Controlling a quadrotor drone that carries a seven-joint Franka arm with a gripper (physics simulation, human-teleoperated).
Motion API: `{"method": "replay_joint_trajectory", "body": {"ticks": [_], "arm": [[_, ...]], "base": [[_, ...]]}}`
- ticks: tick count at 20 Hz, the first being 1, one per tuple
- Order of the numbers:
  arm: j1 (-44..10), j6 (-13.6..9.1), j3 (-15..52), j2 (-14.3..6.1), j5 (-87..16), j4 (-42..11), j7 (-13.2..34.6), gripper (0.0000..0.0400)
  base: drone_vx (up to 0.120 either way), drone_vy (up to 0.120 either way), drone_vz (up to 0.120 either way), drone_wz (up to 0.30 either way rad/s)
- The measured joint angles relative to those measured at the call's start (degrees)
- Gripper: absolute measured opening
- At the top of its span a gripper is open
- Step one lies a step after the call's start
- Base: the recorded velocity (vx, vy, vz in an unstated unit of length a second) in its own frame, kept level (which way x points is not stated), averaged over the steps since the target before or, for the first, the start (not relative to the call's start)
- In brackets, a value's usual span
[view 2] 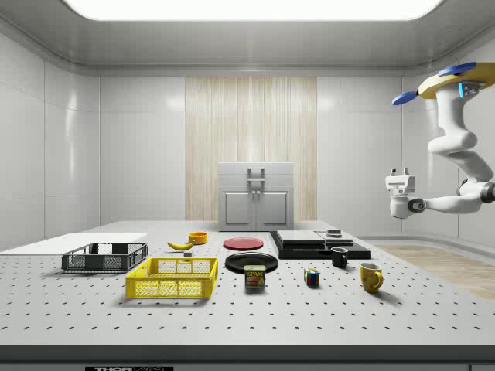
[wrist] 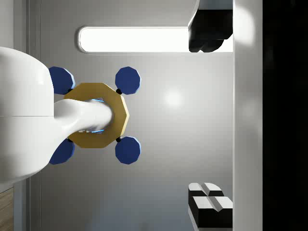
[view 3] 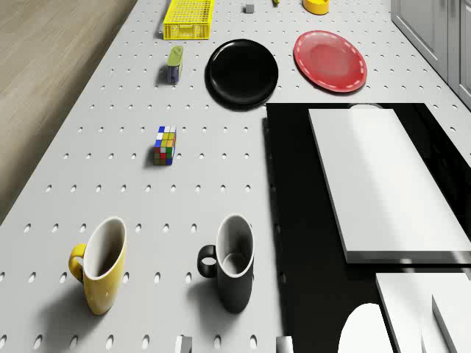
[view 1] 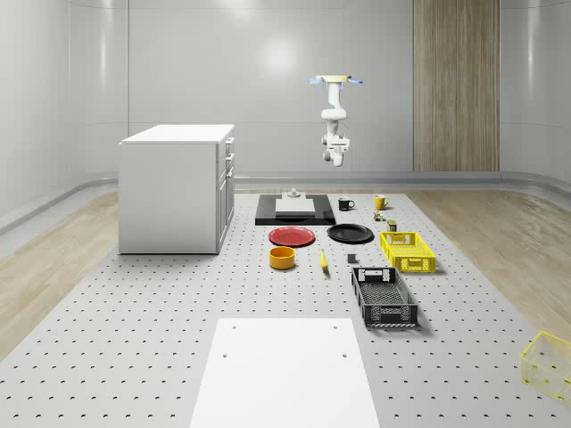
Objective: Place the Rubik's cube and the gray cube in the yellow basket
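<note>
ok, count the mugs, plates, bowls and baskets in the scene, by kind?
Mugs: 2 (yellow mug, black mug)
Plates: 2 (red plate, black plate)
Bowls: 1 (yellow bowl)
Baskets: 3 (yellow basket, black basket, second yellow basket at the whole-scene view's far right)
Total: 8

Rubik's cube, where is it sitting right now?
In the side view the Rubik's cube sits on the table, right of the can and left of the yellow mug, in front of the black mug.
</note>
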Motion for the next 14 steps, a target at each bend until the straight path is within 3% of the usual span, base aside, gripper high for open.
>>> {"method": "replay_joint_trajectory", "body": {"ticks": [2,6,14], "arm": [[-0.06,-2.1,0.03,0.2,0.02,2.39,-0.04,0.04],[-0.16,-5.61,0.08,1.45,0.06,7.33,-0.09,0.04],[-0.28,-9.95,0.16,4.18,0.11,14.76,-0.14,0.04]], "base": [[0.0,0.0,0.0,0.0],[0.0,0.11,0.0,0.0],[0.12,0.12,0.0,0.0]]}}
